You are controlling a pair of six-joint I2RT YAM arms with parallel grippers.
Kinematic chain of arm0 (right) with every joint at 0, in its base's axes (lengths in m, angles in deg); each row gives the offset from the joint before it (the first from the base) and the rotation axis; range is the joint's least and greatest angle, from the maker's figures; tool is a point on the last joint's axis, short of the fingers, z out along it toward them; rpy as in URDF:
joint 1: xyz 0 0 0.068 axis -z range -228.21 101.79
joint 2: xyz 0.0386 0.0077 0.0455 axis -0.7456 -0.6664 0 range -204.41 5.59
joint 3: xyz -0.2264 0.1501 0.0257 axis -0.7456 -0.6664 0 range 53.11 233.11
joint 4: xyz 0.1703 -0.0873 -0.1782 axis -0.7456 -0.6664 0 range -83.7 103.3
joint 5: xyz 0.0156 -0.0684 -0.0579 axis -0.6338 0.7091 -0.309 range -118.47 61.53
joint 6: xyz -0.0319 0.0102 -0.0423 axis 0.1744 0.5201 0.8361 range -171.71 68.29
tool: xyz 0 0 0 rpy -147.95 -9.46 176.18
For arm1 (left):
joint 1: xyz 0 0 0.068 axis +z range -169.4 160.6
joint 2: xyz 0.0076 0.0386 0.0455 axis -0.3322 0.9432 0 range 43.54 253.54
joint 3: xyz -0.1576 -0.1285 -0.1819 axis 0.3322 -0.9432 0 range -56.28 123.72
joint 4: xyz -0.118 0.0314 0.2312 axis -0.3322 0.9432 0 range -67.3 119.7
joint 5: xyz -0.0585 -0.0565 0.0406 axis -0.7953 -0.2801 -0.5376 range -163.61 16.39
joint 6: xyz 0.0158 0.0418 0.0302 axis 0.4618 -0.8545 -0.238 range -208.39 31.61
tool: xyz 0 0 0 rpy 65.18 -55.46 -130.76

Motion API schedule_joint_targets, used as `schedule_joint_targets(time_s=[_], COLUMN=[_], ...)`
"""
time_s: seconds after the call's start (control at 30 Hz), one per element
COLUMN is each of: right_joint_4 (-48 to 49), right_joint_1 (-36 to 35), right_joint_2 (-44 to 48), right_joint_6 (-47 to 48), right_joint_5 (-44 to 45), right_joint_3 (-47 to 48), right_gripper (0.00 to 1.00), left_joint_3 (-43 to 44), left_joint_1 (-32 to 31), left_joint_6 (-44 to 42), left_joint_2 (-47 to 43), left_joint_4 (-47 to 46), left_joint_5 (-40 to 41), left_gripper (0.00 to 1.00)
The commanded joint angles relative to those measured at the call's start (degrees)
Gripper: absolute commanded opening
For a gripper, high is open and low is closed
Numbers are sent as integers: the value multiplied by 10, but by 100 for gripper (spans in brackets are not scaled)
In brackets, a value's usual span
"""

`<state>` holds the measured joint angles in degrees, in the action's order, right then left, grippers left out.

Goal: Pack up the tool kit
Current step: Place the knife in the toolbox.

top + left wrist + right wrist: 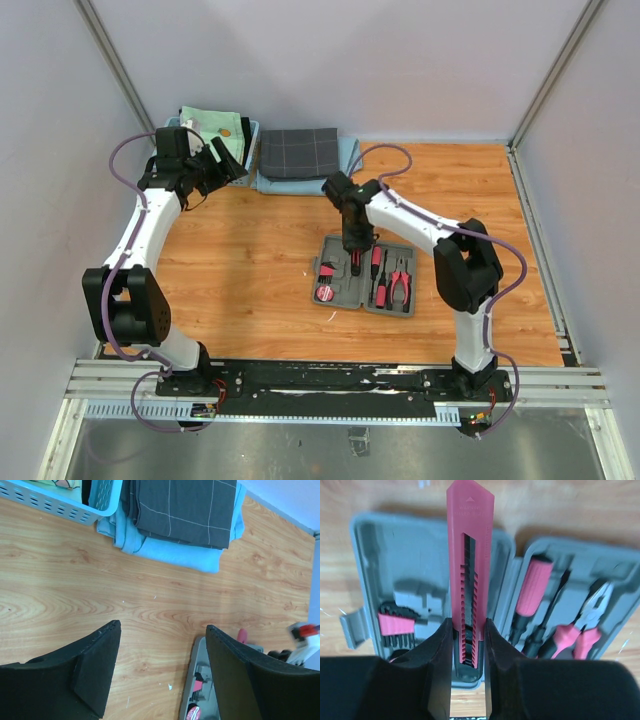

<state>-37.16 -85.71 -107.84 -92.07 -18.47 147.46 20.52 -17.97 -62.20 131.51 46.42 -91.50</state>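
The grey tool case (pixel 366 275) lies open and flat on the wooden table; it also shows in the right wrist view (pixel 375 555) and at the left wrist view's lower right (pixel 192 690). Its right half holds two pink-and-black screwdrivers (pixel 532 592) and pliers (pixel 582 625); its left half holds a pink bit holder (pixel 395 625) and a round tape (pixel 326 294). My right gripper (pixel 468 630) is shut on the pink-and-black utility knife (pixel 469 550), held above the case's left half. My left gripper (pixel 162 632) is open and empty, high at the back left.
A light blue basket (pixel 60 505) with cloths stands at the back left. A dark grey checked folded cloth (pixel 298 152) lies on a light blue cloth (pixel 170 555) at the back. Walls enclose the table on three sides.
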Motion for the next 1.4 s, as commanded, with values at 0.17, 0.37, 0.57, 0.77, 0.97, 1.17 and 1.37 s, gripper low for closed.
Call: schedule_joint_targets(time_s=[0.17, 0.37, 0.57, 0.77, 0.97, 1.17, 1.37], right_joint_4=[-3, 5, 14, 15, 11, 4, -1], right_joint_1=[-68, -73, -75, -79, -85, -95, -97], right_joint_2=[21, 16, 21, 29, 36, 44, 42], right_joint_6=[-107, -129, -141, -148, -148, -148, -149], right_joint_5=[46, 42, 37, 32, 25, 22, 25], right_joint_3=[-77, -109, -137, -144, -147, -147, -148], right_gripper=[10, 10, 10, 10, 9, 8, 9], left_joint_3=[-10, -14, -20, -17, -12, -13, -15], left_joint_1=[3, 2, 3, 3, 2, 3, 3], left_joint_6=[2, 3, 6, 5, 7, 5, 9], left_joint_2=[-14, -22, -26, -24, -18, -14, -11], left_joint_4=[0, 0, 0, -1, -1, -4, -8], left_joint_5=[-9, -7, -7, -7, -8, -8, -9], left_gripper=[73, 73, 73, 73, 73, 73, 73])
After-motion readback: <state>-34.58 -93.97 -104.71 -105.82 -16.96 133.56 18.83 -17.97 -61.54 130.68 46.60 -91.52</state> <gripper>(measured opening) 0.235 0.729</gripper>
